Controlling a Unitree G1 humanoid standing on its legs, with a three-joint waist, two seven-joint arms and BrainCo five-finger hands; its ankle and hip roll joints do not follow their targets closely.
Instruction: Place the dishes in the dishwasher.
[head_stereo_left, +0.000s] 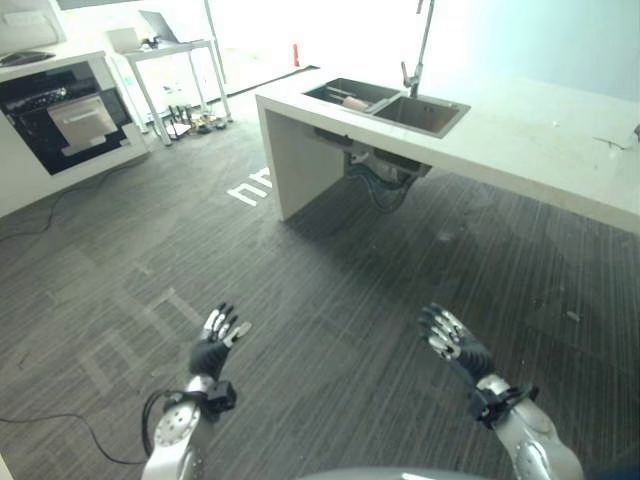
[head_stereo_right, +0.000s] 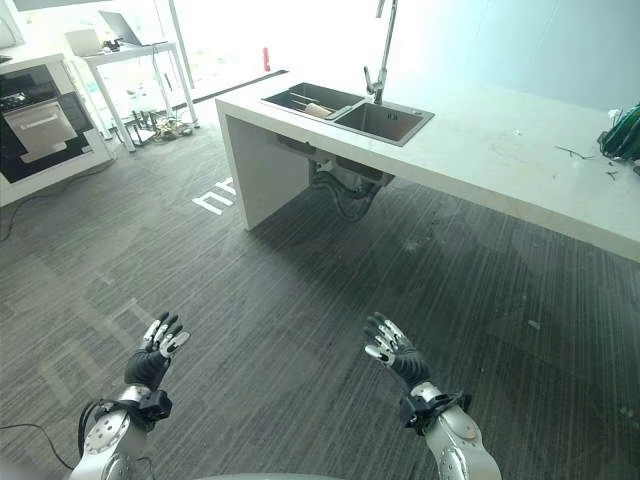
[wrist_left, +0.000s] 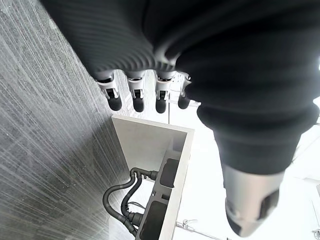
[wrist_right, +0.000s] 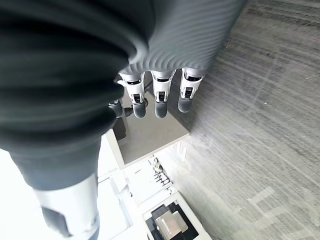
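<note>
A dark striped carpet floor (head_stereo_left: 330, 270) takes up most of the room, and the robot stands in the middle of it, well apart from everything it needs. Ahead of it runs a long pale surface (head_stereo_left: 540, 130) with a double sink (head_stereo_left: 390, 105) sunk in near its far left end and a tall tap (head_stereo_left: 418, 50) behind the basins. Something lies in the left basin, probably the dishes (head_stereo_left: 350, 100), though I cannot tell how many or what kind. Off against the far left wall sits a dark-fronted appliance (head_stereo_left: 65, 115) that may be the dishwasher; I cannot be sure. A small table (head_stereo_left: 165, 55) stands beyond it.

The left hand (head_stereo_left: 215, 340) and the right hand (head_stereo_left: 452, 338) both hang over the carpet, fingers relaxed and spread, holding nothing.

By my reckoning the task is barely begun: nothing is picked up, nothing loaded. Walking to the sink comes first.
</note>
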